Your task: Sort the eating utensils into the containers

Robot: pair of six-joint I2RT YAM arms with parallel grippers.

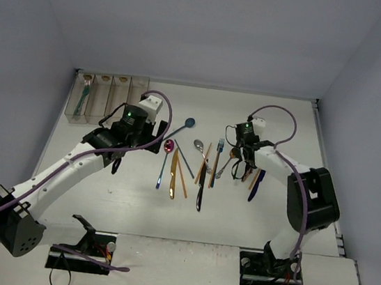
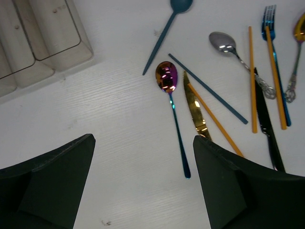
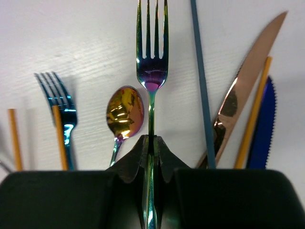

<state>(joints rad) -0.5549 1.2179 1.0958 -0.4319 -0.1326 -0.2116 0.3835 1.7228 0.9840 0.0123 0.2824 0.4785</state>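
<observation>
In the right wrist view my right gripper [image 3: 151, 143] is shut on the handle of an iridescent fork [image 3: 151, 43], whose tines point away over the table. Beside it lie a gold-pink spoon [image 3: 125, 112], a blue fork [image 3: 59, 95], a copper knife [image 3: 243, 81] and a blue knife [image 3: 264, 129]. My left gripper [image 2: 143, 138] hangs open over bare table, near the handle end of an iridescent pink spoon [image 2: 167, 78]. A gold knife [image 2: 194, 109] and a teal spoon [image 2: 167, 28] lie close by. The containers [image 1: 109, 96] stand at the far left, with a teal utensil [image 1: 81, 100] in the leftmost bin.
More utensils are spread across the table's middle: a silver spoon [image 2: 224, 43], a black knife [image 2: 267, 129], orange sticks [image 2: 252, 76] and a teal stick [image 3: 200, 71]. The grey walls close in the table at the back and sides.
</observation>
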